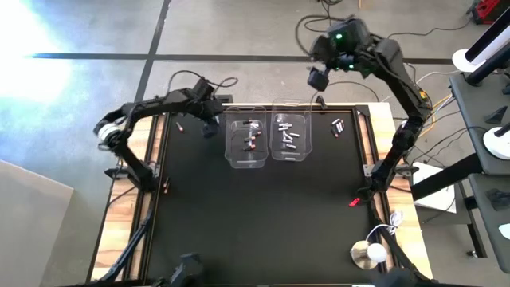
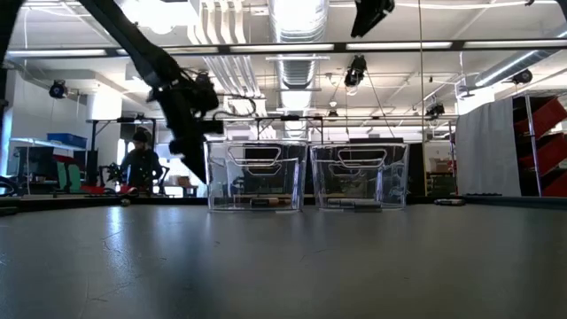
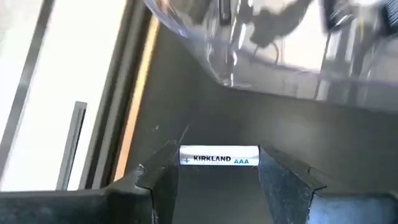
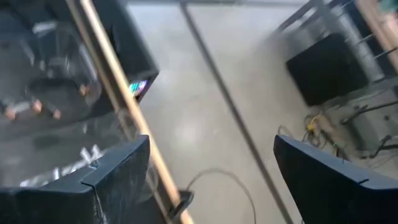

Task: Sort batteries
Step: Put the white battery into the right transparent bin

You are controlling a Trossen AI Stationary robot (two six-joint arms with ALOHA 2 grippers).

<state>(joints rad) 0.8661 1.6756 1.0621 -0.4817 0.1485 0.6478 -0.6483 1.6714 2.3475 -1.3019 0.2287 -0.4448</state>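
The left tool (image 3: pixel 219 171) is clamped on a white battery (image 3: pixel 219 159) printed KIRKLAND AAA — held crosswise between its fingers, just left of the left bin (image 1: pixel 246 143) near the far edge of the desk (image 1: pixel 263 215). That clear bin holds dark, copper-tipped batteries (image 1: pixel 253 137); the right bin (image 1: pixel 290 137), touching it, holds silvery-white ones (image 1: pixel 288 137). More loose batteries (image 1: pixel 338 125) lie right of the bins, and one small cell (image 1: pixel 180 125) lies at the far left. The desk top is matte black with wooden edges. The right tool (image 4: pixel 211 174) hangs high beyond the far edge, fingers apart, holding nothing. Behind — an open workshop with ceiling ducts, where a person (image 2: pixel 142 164) sits far left.
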